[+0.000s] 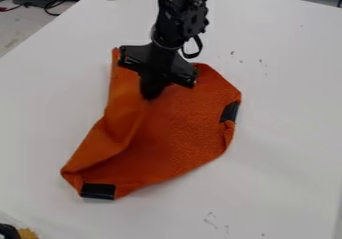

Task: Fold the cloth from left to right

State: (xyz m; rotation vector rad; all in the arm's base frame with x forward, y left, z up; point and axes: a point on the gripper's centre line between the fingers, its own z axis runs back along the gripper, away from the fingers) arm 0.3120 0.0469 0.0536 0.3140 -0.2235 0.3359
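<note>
The jaws of my black two-finger gripper point(152, 91) point down; I can't tell if they're wide or narrow. I'd want a shallow pinch on the left edge, carried low and slowly rightward. The rumpled orange cloth point(180, 138) lies beneath them on the white table point(287, 133), mostly nearer the camera.

a hand could pass over the white table point(287, 148) along the right side of the view, or across the stretch below the orange cloth point(184, 133). the left side also leaves room beside the cloth. from the top, the black arm point(180, 20) blocks the way down to the cloth's upper part, where the gripper point(152, 92) hangs. a raised fold stands in a low pass across the cloth's left side.
</note>
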